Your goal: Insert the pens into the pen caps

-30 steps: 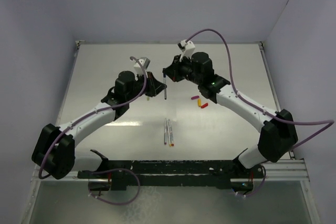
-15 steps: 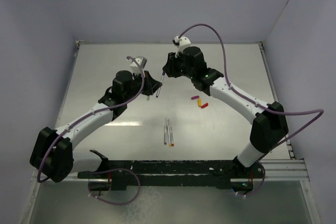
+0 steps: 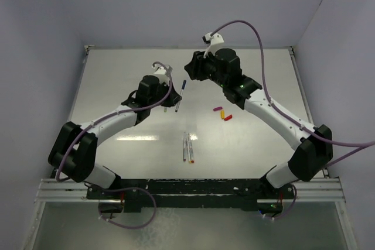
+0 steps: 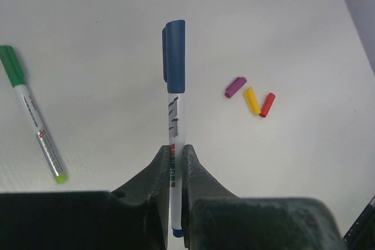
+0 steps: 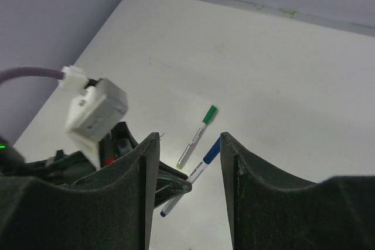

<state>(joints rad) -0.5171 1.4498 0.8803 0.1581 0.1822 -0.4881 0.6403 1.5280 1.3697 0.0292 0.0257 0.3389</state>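
Your left hand [image 4: 174, 155] is clamped on the lower barrel of the blue-capped pen [image 4: 175, 118], its capped end sticking out past the fingers. Your right hand [image 5: 187, 140] hangs above it, fingers apart and holding nothing. The magenta cap [image 4: 235, 86], yellow cap [image 4: 252, 100] and red cap [image 4: 267, 104] lie clustered on the tabletop [image 4: 281, 21]. The green-capped pen [image 4: 35, 127] lies well apart from them.

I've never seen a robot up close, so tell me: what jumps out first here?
A blue-capped pen clamped in the left gripper, above the table, with the open right gripper just beyond it. To its right, three loose caps, purple, yellow and red, lie bunched together; a green-capped pen lies beside it.
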